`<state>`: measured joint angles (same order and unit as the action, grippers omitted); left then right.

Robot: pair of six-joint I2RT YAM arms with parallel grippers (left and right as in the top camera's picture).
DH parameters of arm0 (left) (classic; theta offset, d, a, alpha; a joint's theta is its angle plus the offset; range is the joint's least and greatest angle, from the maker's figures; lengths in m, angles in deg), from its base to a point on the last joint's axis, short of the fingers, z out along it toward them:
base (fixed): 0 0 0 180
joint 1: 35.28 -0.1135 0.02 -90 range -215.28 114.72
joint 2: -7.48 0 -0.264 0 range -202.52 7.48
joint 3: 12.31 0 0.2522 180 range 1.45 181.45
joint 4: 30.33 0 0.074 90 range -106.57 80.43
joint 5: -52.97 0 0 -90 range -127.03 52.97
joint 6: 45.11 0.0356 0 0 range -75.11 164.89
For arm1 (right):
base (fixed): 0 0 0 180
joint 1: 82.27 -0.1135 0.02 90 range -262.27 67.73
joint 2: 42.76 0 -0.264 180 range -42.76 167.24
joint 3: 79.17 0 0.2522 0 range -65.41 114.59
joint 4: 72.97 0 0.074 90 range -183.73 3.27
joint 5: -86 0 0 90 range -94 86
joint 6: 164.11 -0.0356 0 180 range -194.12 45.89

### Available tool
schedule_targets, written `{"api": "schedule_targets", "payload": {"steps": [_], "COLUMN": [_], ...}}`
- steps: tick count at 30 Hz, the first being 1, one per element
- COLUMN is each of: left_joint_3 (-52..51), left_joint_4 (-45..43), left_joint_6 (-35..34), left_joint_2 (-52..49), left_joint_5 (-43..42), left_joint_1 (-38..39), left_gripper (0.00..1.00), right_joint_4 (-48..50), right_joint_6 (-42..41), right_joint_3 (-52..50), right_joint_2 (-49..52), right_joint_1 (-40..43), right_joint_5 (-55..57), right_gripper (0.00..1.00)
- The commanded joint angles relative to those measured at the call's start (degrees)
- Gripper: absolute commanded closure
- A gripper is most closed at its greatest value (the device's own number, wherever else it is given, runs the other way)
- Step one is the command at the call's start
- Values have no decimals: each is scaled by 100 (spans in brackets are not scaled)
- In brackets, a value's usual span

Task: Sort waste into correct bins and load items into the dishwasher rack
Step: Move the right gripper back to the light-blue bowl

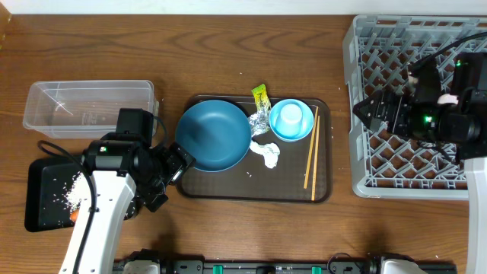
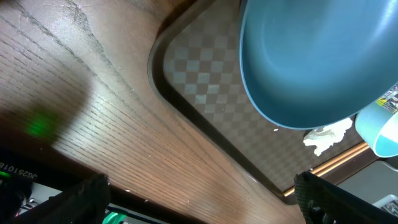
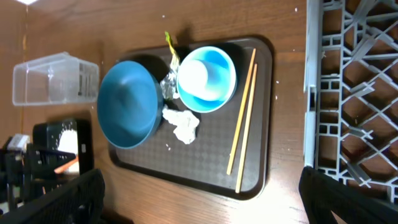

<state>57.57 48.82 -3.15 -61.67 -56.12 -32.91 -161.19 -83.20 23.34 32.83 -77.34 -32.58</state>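
Two grippers stand with fingers apart: the left gripper (image 1: 181, 163) just beside the dark-blue plate (image 1: 214, 135) at the left edge of the brown tray (image 1: 251, 186), the right gripper (image 1: 361, 111) over the grey dishwasher rack (image 1: 356, 152). Rice (image 1: 74, 194) and carrot (image 1: 74, 215) lie in the black tray (image 1: 42, 190).

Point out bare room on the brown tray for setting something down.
Bare: the tray floor between tissue, chopsticks and front rim, and the table strip between tray and rack. Crowded: the tray's back half, where plate, foil, wrapper and cup bunch together.
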Motion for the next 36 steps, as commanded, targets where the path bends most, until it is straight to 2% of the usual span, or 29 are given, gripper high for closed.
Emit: {"api": "schedule_targets", "payload": {"steps": [1,6,11,17,27,36], "left_joint_3": [24,24,24,24,24,24], "left_joint_4": [15,15,13,13,13,13], "left_joint_6": [-33,-33,-33,-33,-33,-33], "left_joint_2": [-15,-15,-15,-15,-15,-15], "left_joint_5": [79,79,79,79,79,79], "left_joint_1": [17,17,17,17,17,17], "left_gripper": [2,2,2,2,2,2], "right_joint_4": [-11,35,179,763,2041,2385], "right_joint_6": [208,157,-319,-337,-398,-420], "right_joint_3": [-39,-42,-46,-48,-48,-48], "right_joint_2": [7,17,140,723,2225,3206], "right_joint_1": [-223,-772,-1582,-2323,-2636,-2894], "right_joint_5": [173,389,1467,2096,2450,2614], "right_gripper": [1,1,1,1,1,2]}}
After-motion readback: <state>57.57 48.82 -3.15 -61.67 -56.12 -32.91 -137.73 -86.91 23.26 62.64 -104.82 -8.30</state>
